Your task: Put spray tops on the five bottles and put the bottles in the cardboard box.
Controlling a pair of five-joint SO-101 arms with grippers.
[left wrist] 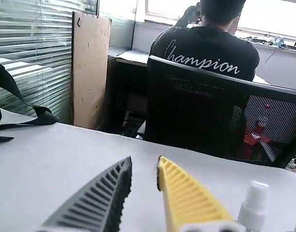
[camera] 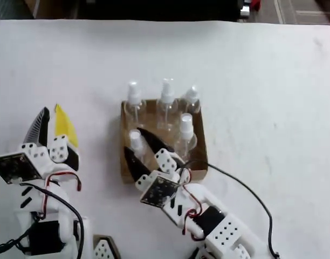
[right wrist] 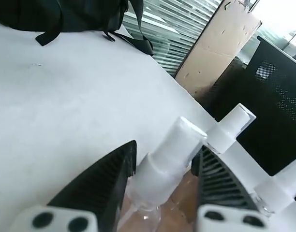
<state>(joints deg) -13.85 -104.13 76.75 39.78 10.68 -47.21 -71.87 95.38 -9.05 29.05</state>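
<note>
Right gripper (camera: 132, 140) is seen clamped on the last spray-topped bottle (camera: 136, 144) at seven o'clock in the cardboard box (camera: 203, 156), four topped bottles (camera: 166, 105) being already boxed, so only release is judged left, while the left gripper (camera: 50, 113) is held open and empty at nine o'clock.

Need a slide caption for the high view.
Five capped bottles in the cardboard box; right gripper around one, left gripper open alongside.
</note>
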